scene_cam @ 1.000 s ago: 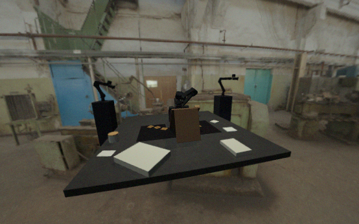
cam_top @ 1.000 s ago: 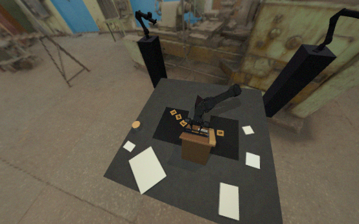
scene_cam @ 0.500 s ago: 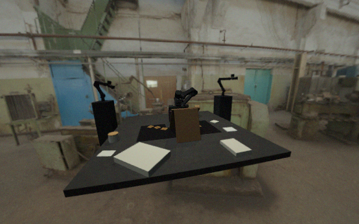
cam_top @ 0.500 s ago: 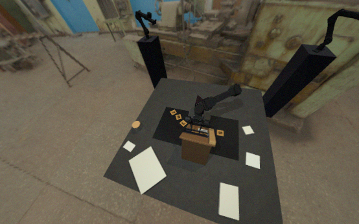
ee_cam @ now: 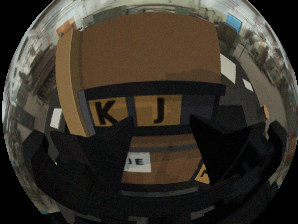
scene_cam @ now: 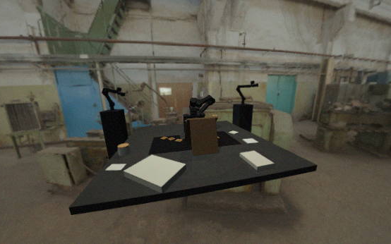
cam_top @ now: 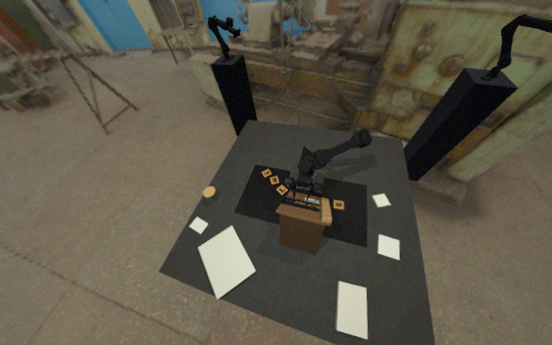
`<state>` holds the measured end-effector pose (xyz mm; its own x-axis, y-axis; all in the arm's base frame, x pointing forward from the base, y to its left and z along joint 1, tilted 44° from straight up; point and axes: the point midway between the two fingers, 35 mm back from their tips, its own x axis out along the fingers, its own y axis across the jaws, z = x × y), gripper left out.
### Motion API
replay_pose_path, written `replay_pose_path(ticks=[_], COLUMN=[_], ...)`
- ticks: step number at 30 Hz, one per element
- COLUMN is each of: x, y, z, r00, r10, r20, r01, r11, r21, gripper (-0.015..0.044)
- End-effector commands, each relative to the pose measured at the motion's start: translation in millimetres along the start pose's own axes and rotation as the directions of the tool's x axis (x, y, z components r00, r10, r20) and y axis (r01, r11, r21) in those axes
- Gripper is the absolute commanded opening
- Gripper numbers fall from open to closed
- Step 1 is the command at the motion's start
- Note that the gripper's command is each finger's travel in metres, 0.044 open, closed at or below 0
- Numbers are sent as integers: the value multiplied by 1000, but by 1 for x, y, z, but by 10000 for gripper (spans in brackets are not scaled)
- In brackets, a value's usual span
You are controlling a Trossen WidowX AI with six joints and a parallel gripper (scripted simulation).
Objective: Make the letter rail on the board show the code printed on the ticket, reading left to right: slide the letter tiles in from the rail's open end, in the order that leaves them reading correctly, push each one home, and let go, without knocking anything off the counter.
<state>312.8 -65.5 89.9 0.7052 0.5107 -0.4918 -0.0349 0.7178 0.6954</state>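
The claw (cam_top: pixel 306 193) (ee_cam: pixel 162 119) stands fairly wide at the rail, holding nothing.

In the wrist view, the K tile (ee_cam: pixel 108 111) and J tile (ee_cam: pixel 158 110) sit in the rail (ee_cam: pixel 155 89) on the brown board (cam_top: pixel 301 235) (scene_cam: pixel 205 137) (ee_cam: pixel 150 50), K at left near the pale end block (ee_cam: pixel 69 82) (cam_top: pixel 326 210), J just right of it, with dark slot farther right. The white ticket (ee_cam: pixel 140 162) lies nearer, partly hidden; only its last letter, E, reads clearly. In the top view, three loose tiles (cam_top: pixel 274 179) (scene_cam: pixel 171 139) lie left of the board on the desk's (cam_top: pixel 289 289) (scene_cam: pixel 205 178) black mat (cam_top: pixel 351 229) (scene_cam: pixel 166 147), and another loose tile (cam_top: pixel 339 204) lies right.
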Motion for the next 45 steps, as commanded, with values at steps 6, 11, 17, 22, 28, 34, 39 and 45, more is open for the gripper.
replay_pose_path(ticks=[6, 11, 17, 22, 28, 34, 39, 45], x=[-6, -8, -11, -13, -15, -17, -19, -20], y=[0, -1, -2, -2, -2, -1, -1, -1], z=[-1, -1, -2, -3, -3, -2, -2, -1], r00=[1000, 1000, 1000, 1000, 1000, 1000, 1000, 1000], r10=[2, 2, 2, 2, 2, 2, 2, 2], r20=[4, 4, 4, 3, 3, 3, 3, 3], r01=[-2, -2, -2, -2, -2, -2, -2, -2], r11=[1000, 1000, 1000, 1000, 1000, 1000, 1000, 1000], r21=[-7, -7, -7, -6, -6, -6, -6, -6], gripper=[295, 295, 295, 295, 295, 295, 295, 295])
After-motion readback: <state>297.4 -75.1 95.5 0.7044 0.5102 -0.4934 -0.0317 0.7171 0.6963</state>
